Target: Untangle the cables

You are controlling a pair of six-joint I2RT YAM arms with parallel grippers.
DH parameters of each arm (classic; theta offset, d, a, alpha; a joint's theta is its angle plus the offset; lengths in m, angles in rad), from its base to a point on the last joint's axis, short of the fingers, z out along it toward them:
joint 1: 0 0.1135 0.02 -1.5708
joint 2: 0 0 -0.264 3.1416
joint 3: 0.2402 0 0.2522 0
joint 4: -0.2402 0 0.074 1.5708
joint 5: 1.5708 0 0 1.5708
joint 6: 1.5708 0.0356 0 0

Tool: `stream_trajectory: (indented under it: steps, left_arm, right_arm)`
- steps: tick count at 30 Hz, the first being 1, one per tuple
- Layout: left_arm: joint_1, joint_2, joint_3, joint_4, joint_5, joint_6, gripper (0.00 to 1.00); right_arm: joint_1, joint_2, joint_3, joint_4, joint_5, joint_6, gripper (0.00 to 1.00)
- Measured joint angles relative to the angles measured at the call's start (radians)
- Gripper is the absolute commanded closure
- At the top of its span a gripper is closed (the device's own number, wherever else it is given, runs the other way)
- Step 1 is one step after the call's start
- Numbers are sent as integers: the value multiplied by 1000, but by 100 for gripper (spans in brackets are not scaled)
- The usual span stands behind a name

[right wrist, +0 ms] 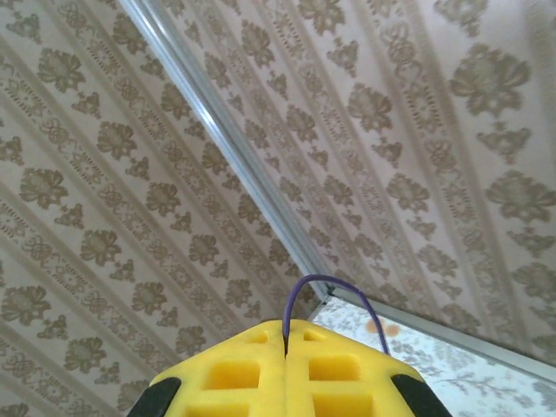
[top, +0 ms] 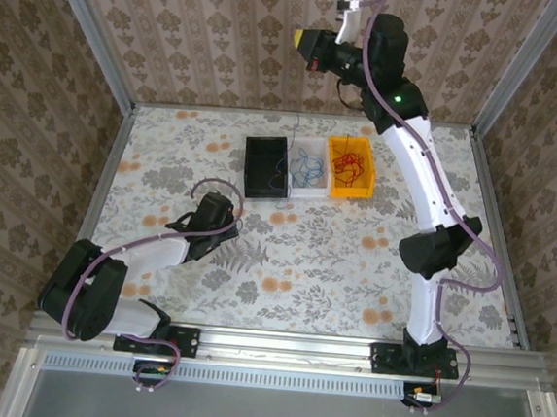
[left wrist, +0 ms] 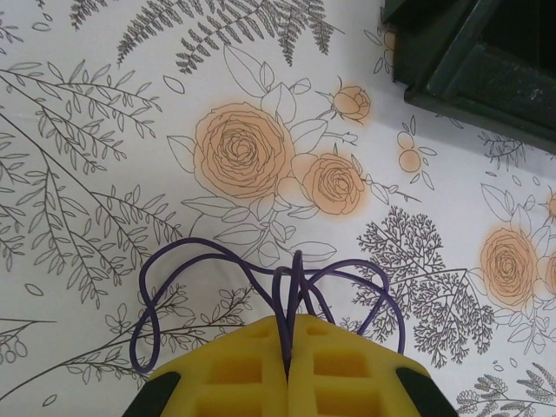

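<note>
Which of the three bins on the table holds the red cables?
The yellow bin, at the right end of the row, holds the red cables. The white bin beside it holds blue cables; the black bin stands at the left end.

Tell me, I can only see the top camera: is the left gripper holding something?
Observer: Yes, the left gripper is shut on a purple cable.
Operator: Is the cable straight?
Observer: No, it bends into several loops in front of the gripper.
Operator: What about the right gripper?
Observer: The right gripper is shut on a purple loop too, a small arch sticking out.
</note>
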Motion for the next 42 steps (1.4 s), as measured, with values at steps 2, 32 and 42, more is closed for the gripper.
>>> stream_trajectory:
  steps: [2, 32, 42]
  left_arm:
    - [0, -3, 0, -1, -4, 0, 100]
    - [0, 36, 24, -4, -3, 2, 100]
    - [5, -138, 8, -35, -36, 4, 100]
  right_arm:
    - [12, 27, 65, -13, -9, 7, 95]
    - [76, 183, 112, -48, 26, -22, 96]
    - [120, 145, -378, -49, 203, -71, 94]
